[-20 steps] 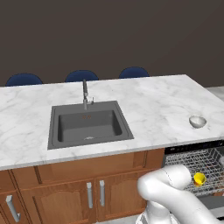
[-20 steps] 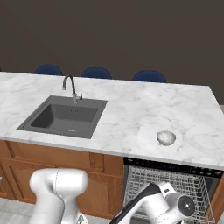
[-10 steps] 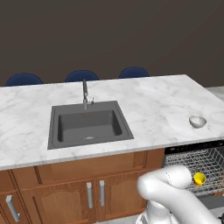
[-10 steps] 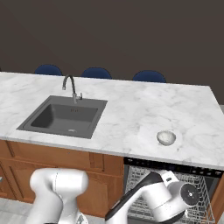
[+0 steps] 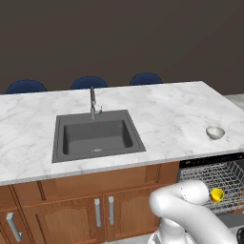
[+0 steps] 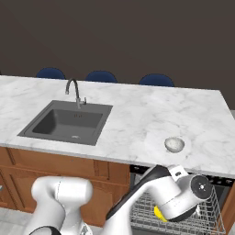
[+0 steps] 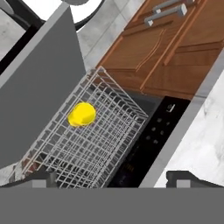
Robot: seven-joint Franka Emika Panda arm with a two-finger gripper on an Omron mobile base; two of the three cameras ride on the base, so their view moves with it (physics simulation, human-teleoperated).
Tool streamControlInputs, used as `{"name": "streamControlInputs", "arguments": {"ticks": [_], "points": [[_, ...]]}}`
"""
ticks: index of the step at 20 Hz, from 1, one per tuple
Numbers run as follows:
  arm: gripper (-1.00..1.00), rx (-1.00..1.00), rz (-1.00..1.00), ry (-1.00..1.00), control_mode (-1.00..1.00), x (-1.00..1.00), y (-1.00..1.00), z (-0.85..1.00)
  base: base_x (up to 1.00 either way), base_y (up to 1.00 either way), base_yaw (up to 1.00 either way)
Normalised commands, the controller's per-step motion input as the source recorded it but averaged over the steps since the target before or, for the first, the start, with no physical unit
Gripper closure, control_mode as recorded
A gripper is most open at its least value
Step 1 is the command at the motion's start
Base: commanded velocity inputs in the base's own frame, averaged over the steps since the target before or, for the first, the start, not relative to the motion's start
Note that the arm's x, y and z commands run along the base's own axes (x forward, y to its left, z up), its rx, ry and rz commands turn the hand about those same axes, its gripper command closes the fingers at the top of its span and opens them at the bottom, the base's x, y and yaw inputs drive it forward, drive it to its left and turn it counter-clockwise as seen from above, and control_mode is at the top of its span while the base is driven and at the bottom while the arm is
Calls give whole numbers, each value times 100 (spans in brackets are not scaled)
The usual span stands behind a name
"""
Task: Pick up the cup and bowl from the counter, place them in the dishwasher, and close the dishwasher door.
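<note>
Since earlier frames, arm's wrist swings up in right base view, now covering rack's upper middle; cup, bowl unmoved.

Cup (image 7: pixel 82 114) lies in wire rack (image 7: pixel 100 144) of dishwasher (image 7: pixel 153 135), left of centre in hand view; lower right of left base view (image 5: pixel 217 195).

Bowl (image 6: pixel 174 144) sits on counter (image 6: pixel 137 114), right of centre, above dishwasher.

Dishwasher door (image 7: pixel 39 87) open, grey panel at left in hand view.

Gripper (image 7: pixel 113 178) at bottom edge of hand view, fingertips (image 7: pixel 43 177) wide apart, holding nothing.

Sink (image 5: pixel 97 136) centre left.

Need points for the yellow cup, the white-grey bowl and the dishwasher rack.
small yellow cup (image 7: pixel 82 114), hand view, its rounded side.
shallow white-grey bowl (image 6: pixel 174 144), right base view, its centre.
grey wire dishwasher rack (image 7: pixel 105 144), hand view, bare mesh.
</note>
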Motion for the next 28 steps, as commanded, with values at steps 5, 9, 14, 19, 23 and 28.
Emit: {"name": "streamControlInputs", "arguments": {"ticks": [5, 9, 14, 19, 23, 28], "points": [[-100, 0, 0, 0, -100, 4, 0, 54, 0, 0, 0], [-100, 0, 0, 0, -100, 22, 0, 31, 0, 0, 0], [-100, 0, 0, 0, -100, 32, 0, 16, 0, 0, 0], [-100, 1, 0, 0, -100, 36, 0, 10, 0, 0, 0], [-100, 5, 0, 0, -100, 45, 0, 1, 0, 0, 0], [-100, 10, 0, 0, -100, 49, 0, 0, 0, 0, 0]]}}
